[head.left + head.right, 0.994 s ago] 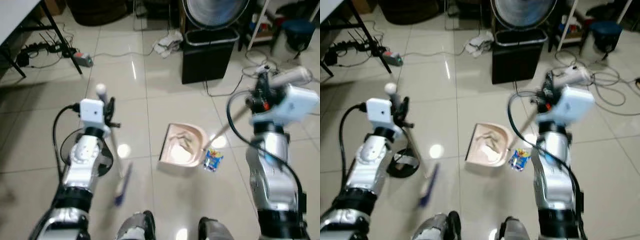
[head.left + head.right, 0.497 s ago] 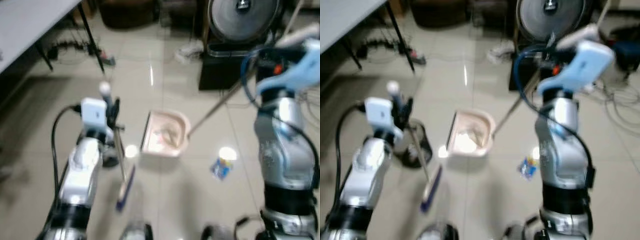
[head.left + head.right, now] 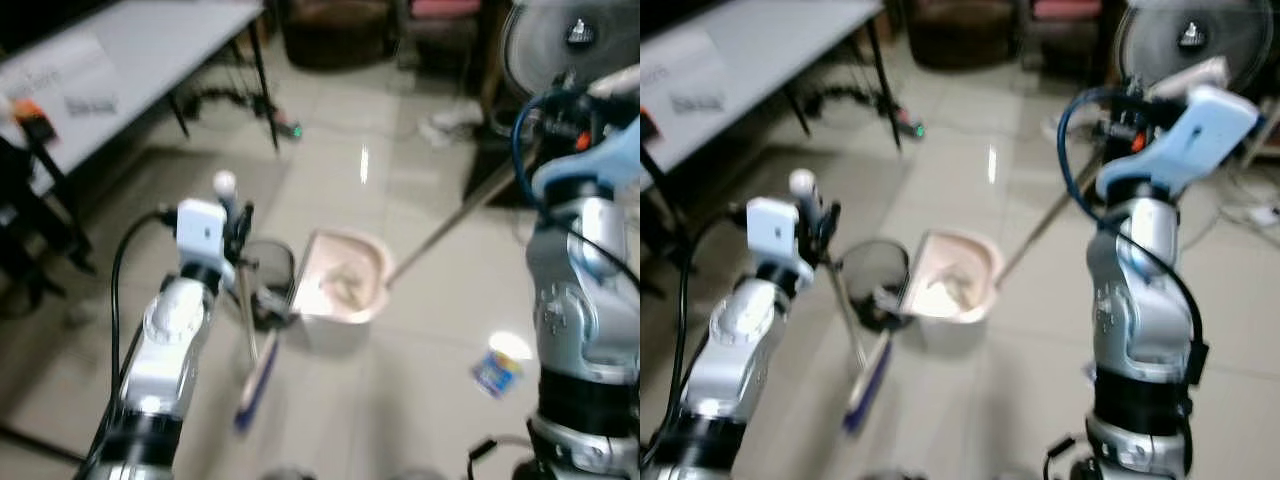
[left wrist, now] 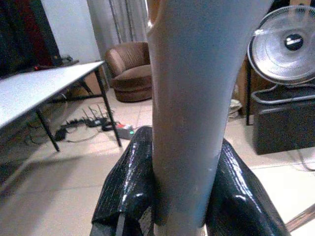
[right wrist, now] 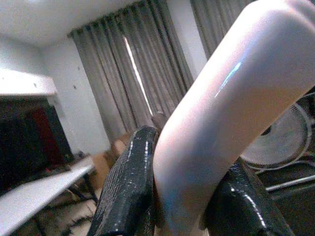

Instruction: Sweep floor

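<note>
My left gripper (image 3: 240, 228) is shut on the upright broom handle (image 3: 245, 315). Its black fingers (image 4: 125, 187) clamp the pale pole (image 4: 184, 123), and the blue brush head (image 3: 255, 385) rests on the tiles. My right gripper (image 3: 562, 105), raised at the right, is shut on the curved top (image 5: 211, 128) of the dustpan's long handle (image 3: 450, 220). The pink dustpan (image 3: 345, 285) holds some litter and is held off the floor beside the rim of a black mesh bin (image 3: 268, 280). A blue wrapper (image 3: 495, 370) lies on the floor to the right, apart from the pan.
A white table (image 3: 130, 60) on black legs stands at the left with a power strip (image 3: 290, 128) beyond it. A fan (image 3: 570, 40) stands at the back right above a black box (image 4: 283, 118). A brown armchair (image 4: 130, 71) sits far back.
The whole view has swung to the left. The dustpan has gone from beside the blue wrapper to beside the black bin, and the wrapper stays on the floor.
</note>
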You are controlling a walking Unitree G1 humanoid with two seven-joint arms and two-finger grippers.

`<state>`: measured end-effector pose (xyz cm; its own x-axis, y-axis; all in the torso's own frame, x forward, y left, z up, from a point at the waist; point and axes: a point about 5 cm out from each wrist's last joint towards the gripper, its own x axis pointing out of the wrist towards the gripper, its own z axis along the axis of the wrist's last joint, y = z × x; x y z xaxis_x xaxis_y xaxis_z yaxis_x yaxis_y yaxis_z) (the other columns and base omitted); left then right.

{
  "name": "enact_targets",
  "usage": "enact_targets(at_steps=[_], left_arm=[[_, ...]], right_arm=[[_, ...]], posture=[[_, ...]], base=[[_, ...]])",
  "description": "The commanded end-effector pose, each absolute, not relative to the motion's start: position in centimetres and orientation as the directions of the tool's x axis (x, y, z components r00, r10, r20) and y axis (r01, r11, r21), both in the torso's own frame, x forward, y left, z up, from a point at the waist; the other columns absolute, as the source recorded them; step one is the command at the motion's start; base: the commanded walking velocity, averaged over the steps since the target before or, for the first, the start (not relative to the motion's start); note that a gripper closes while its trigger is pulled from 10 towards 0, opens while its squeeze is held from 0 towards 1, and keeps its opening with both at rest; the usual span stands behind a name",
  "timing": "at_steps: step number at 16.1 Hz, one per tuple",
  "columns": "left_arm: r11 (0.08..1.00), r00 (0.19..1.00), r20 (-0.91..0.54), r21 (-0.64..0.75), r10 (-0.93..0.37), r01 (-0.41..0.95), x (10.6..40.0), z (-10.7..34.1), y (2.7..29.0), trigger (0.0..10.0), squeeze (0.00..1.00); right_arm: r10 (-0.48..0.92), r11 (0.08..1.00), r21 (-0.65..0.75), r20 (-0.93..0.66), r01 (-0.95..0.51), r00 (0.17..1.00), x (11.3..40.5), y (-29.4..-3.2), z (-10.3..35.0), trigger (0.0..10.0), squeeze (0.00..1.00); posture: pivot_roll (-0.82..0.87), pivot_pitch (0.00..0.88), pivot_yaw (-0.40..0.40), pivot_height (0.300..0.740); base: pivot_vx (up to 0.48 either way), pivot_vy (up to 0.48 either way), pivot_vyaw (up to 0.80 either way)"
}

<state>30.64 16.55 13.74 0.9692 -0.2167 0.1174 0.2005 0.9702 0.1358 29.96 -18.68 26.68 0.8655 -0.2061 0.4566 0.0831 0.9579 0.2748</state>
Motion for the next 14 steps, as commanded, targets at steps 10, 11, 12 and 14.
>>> enact_targets(at_steps=[10, 11, 12, 14], left_arm=[[0.972, 0.974, 0.124, 0.165, -0.189, 0.167, 30.5, 13.9, 17.3, 10.0, 0.00], [0.974, 0.977, 0.125, 0.164, -0.175, 0.154, 30.5, 13.9, 17.5, 10.0, 0.00], [0.976, 0.978, 0.126, 0.163, -0.165, 0.144, 30.5, 13.9, 17.7, 10.0, 0.00], [0.978, 0.980, 0.128, 0.161, -0.153, 0.132, 30.5, 13.9, 17.8, 10.0, 0.00]], right_arm=[[-0.194, 0.948, 0.317, 0.486, 0.035, 0.852, 30.0, -18.8, 27.6, 10.0, 0.00], [-0.200, 0.944, 0.329, 0.480, 0.036, 0.854, 30.1, -18.9, 27.5, 10.0, 0.00], [-0.209, 0.940, 0.340, 0.473, 0.041, 0.856, 30.3, -19.0, 27.4, 10.0, 0.00], [-0.221, 0.931, 0.364, 0.467, 0.042, 0.856, 30.5, -19.1, 27.4, 10.0, 0.00]], posture=[[-0.11, 0.000, 0.082, 0.740], [-0.10, 0.000, 0.071, 0.740], [-0.10, 0.000, 0.065, 0.740], [-0.10, 0.000, 0.055, 0.740]], base=[[0.351, 0.000, 0.00], [0.356, 0.000, 0.00], [0.352, 0.000, 0.00], [0.354, 0.000, 0.00]])
